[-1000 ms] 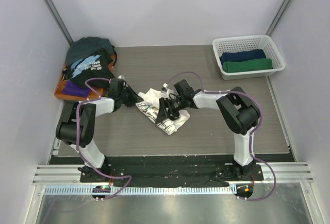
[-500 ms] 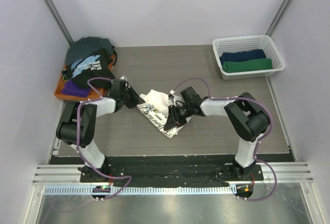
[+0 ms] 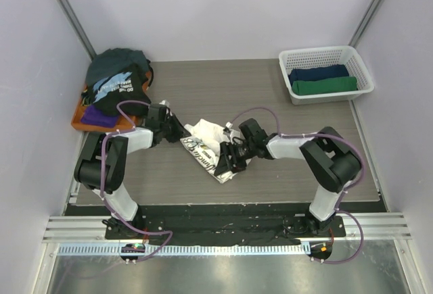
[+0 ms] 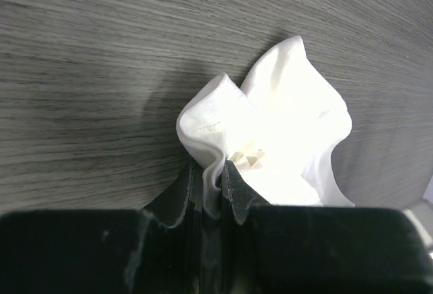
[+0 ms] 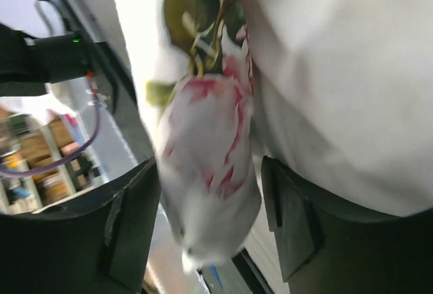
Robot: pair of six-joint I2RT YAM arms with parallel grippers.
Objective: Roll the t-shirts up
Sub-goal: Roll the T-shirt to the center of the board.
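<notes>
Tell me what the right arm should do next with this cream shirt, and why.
Probably close the right tool, now straddling the rose-print roll of the cream t-shirt, and roll toward the left tool, which pinches a fold at the other edge.

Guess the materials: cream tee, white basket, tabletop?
Cream tee: soft cloth, likely cotton knit, matte. It puckers into loose folds and shows a stitched hem.
White basket: looks like moulded plastic, faint sheen. The lattice walls are rigid and hold their shape.
Tabletop: grey wood-grain finish, matte, with fine streaky grain lines. Probably laminate rather than solid wood, but the look leaves that open.
</notes>
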